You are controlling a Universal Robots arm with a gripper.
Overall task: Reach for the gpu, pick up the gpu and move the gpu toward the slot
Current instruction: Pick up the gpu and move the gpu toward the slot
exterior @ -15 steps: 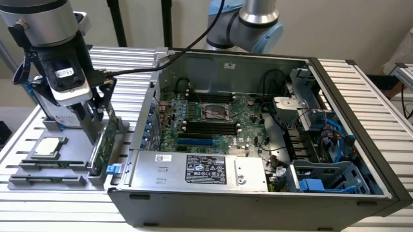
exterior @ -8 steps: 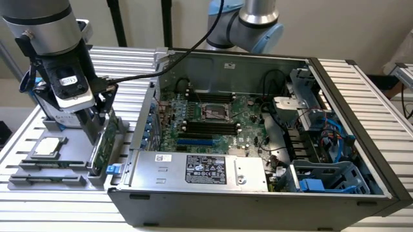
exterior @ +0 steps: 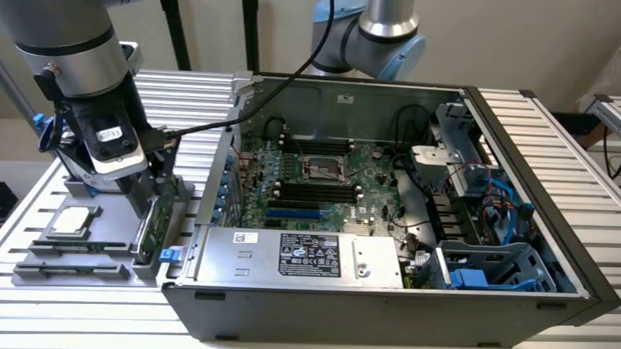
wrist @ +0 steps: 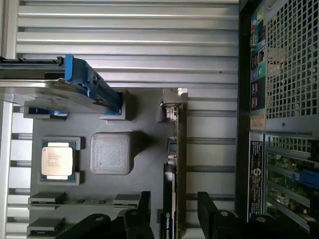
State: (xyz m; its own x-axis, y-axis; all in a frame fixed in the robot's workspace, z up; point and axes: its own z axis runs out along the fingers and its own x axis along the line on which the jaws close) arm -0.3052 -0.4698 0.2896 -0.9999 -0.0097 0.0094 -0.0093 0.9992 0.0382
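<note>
The gpu (wrist: 175,164) is a thin green card standing on its edge in a grey holder tray (exterior: 107,240), with its silver end bracket (wrist: 174,95) at the far end. In the exterior view the gpu (exterior: 153,218) stands just outside the open computer case's left wall. My gripper (wrist: 174,219) is open and low over the card, one black finger (wrist: 144,211) on each side with a small gap to the board. From outside, the gripper (exterior: 147,190) hangs right above the card's upper edge. A blue expansion slot (exterior: 293,214) lies on the motherboard (exterior: 321,182) inside the case.
On the same tray sit a silver hard drive with blue rails (wrist: 60,89), a small square silver chip (wrist: 57,160) and a ribbed grey block (wrist: 110,153). The case's perforated rear wall (wrist: 289,74) rises close beside the card. A power supply (exterior: 301,254) fills the case's front left part.
</note>
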